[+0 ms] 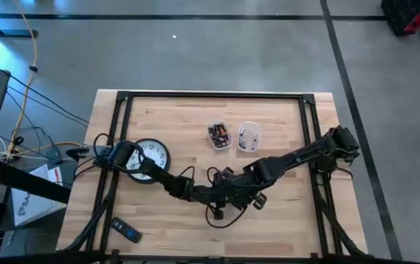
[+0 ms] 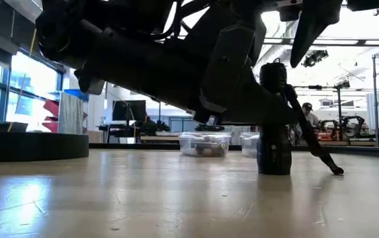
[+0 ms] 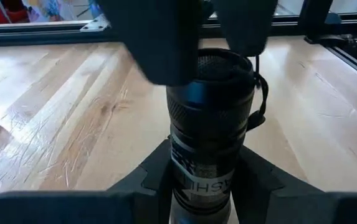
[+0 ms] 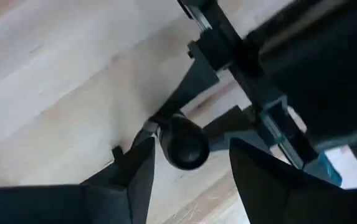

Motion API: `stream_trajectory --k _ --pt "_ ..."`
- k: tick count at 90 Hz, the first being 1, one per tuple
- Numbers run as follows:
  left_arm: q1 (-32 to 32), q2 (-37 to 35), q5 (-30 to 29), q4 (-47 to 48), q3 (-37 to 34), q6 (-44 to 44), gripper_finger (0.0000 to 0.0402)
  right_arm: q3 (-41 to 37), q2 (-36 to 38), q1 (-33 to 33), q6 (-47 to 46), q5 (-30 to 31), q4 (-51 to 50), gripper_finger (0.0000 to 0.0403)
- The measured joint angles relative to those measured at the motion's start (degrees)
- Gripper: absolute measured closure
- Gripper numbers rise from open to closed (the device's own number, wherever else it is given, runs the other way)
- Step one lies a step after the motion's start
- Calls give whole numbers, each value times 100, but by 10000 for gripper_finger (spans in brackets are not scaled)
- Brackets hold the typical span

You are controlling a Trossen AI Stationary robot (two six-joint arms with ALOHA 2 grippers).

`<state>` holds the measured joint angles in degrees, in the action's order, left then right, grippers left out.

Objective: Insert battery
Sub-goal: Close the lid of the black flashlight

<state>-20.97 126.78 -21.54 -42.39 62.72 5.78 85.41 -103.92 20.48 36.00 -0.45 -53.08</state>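
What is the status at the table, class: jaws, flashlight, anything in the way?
Left gripper shut on flashlight, held upright on table. Right gripper open over flashlight's top. Battery tubs behind, untouched. Nothing blocking.

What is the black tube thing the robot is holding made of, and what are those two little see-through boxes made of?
The black cylindrical flashlight looks like matte metal, maybe aluminium: its head has fine knurled ridging and a soft sheen. The two small clear containers look like thin glossy plastic, since their contents show through the walls.

We read only part of a label on the flashlight (image 3: 206, 149) body, letters like "HS"; clock (image 1: 151, 158) numerals too small to read.
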Motion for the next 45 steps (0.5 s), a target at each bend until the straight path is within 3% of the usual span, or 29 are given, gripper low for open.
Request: stream_trajectory --k 45 --pt "-4 0 -20 21 0 17 305 2 -184 -213 -27 -441 19 275"
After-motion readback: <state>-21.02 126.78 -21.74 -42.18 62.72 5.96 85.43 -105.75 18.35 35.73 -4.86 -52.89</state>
